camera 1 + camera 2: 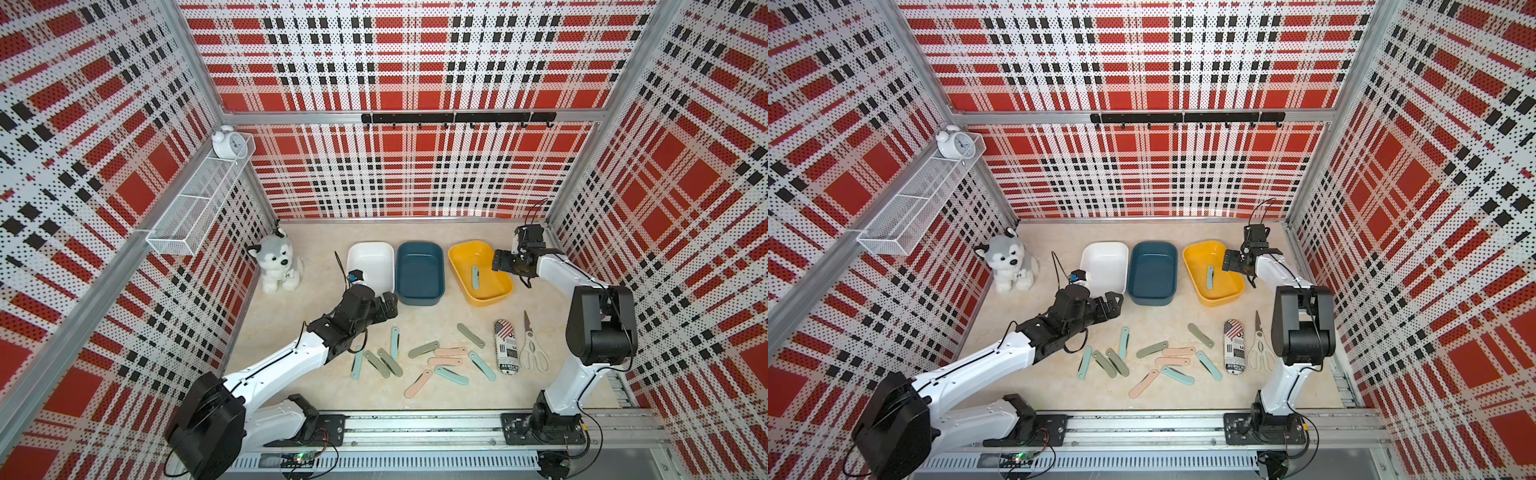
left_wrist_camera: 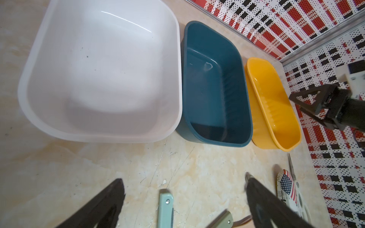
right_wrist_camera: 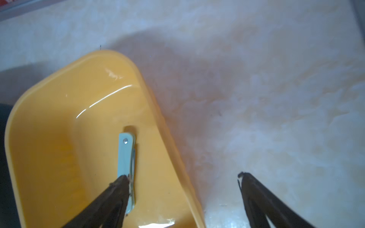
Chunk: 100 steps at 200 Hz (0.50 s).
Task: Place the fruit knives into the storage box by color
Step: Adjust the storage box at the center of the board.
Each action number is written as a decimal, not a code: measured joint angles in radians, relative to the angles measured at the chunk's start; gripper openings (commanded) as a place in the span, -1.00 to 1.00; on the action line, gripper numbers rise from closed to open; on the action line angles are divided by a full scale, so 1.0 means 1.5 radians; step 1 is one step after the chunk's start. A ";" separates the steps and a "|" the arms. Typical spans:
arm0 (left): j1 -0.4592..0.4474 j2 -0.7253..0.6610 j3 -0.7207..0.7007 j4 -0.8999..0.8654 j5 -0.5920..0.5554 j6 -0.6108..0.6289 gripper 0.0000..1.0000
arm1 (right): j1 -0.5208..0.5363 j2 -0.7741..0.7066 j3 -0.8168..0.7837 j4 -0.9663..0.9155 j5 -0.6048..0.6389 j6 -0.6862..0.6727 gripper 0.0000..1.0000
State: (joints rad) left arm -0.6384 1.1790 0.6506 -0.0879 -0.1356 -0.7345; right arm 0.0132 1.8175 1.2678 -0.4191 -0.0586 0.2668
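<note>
Three storage boxes stand in a row: white, dark teal and yellow. One light teal fruit knife lies on the yellow box's floor. My right gripper hangs open over that box's right rim with nothing between its fingers. Several more knives lie scattered on the table in front, teal, pink and grey-green. My left gripper is open and empty in front of the white box, above a teal knife.
A printed flag pouch and metal scissors lie right of the knives, beside the right arm's base. A plush husky sits at the back left. A wire shelf with an alarm clock hangs on the left wall.
</note>
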 measured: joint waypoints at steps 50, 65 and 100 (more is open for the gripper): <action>-0.003 0.007 0.006 0.007 0.003 0.000 0.97 | 0.011 -0.002 -0.061 0.014 -0.064 0.008 0.73; -0.003 0.012 0.006 0.008 0.003 0.000 0.97 | 0.013 -0.010 -0.077 0.016 -0.071 0.010 0.72; -0.004 0.028 0.006 0.007 0.003 -0.001 0.97 | 0.024 -0.042 -0.101 0.019 -0.073 0.014 0.72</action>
State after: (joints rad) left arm -0.6449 1.2217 0.6594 -0.0769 -0.1307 -0.7353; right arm 0.0490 1.7550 1.1160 -0.3912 -0.1688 0.2882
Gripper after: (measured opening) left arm 0.984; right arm 0.860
